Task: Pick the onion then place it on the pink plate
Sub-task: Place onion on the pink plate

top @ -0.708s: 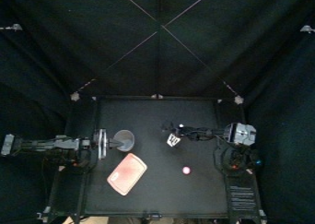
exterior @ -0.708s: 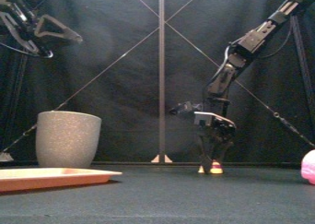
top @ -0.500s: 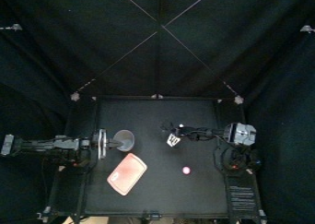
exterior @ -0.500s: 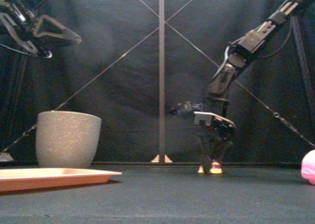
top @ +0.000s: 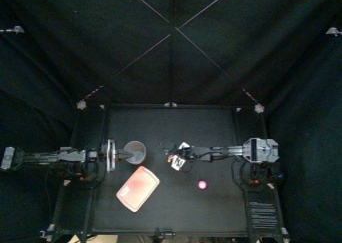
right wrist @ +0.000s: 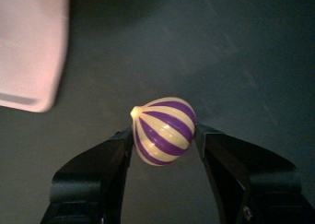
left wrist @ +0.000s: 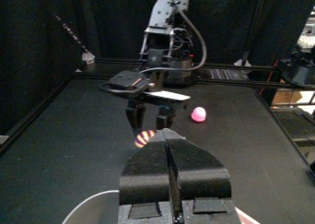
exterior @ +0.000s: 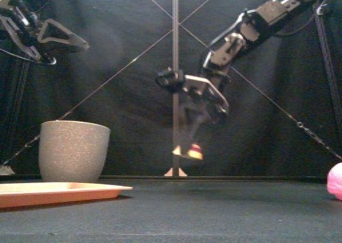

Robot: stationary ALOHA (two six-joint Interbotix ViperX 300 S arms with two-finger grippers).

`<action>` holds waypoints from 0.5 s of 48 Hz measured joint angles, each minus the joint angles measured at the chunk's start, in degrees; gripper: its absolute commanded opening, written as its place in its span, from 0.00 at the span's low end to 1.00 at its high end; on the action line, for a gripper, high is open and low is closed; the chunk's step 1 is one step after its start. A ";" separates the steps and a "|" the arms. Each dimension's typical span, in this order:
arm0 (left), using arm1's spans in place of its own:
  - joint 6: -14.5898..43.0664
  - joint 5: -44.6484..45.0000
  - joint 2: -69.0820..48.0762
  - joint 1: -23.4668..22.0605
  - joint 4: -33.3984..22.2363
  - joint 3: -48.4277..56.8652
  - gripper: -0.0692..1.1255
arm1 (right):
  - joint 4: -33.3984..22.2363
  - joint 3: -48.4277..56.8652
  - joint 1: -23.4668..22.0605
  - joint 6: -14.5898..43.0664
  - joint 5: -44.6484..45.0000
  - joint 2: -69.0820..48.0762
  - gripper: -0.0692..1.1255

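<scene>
The onion, cream with purple stripes, is off the table between the jaws of my right gripper, which is shut on it. In the front view the onion hangs well above the tabletop under the right gripper. From above, the right gripper is near the table's middle, just right of and behind the pink plate. A corner of the plate shows beside the onion in the right wrist view. My left gripper rests shut at the left side.
A tall grey speckled cup stands at the left, behind the plate. A small pink toy lies on the table right of the plate, also visible as the pink toy at the front view's right edge.
My right gripper has lifted the onion off the table and carried it left, toward the plate. The left arm has not moved.
</scene>
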 measured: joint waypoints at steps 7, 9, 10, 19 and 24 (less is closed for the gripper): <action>0.00 -0.09 0.09 0.70 0.00 0.26 0.15 | -0.53 -5.89 4.75 -0.79 0.00 3.16 0.65; 0.00 -0.09 0.09 0.97 0.00 0.35 0.16 | -0.79 -8.00 6.06 -0.97 -0.09 4.39 0.65; 0.00 -0.09 0.00 1.05 0.00 0.35 0.15 | -0.88 -8.96 6.59 -0.79 -0.09 5.01 0.65; 0.09 -0.09 0.00 2.20 0.00 0.53 0.15 | -4.13 -17.58 11.07 -1.14 -0.09 11.95 0.65; 0.09 -0.09 0.00 2.90 0.00 0.62 0.15 | -4.66 -22.24 12.57 -0.88 -0.09 15.47 0.65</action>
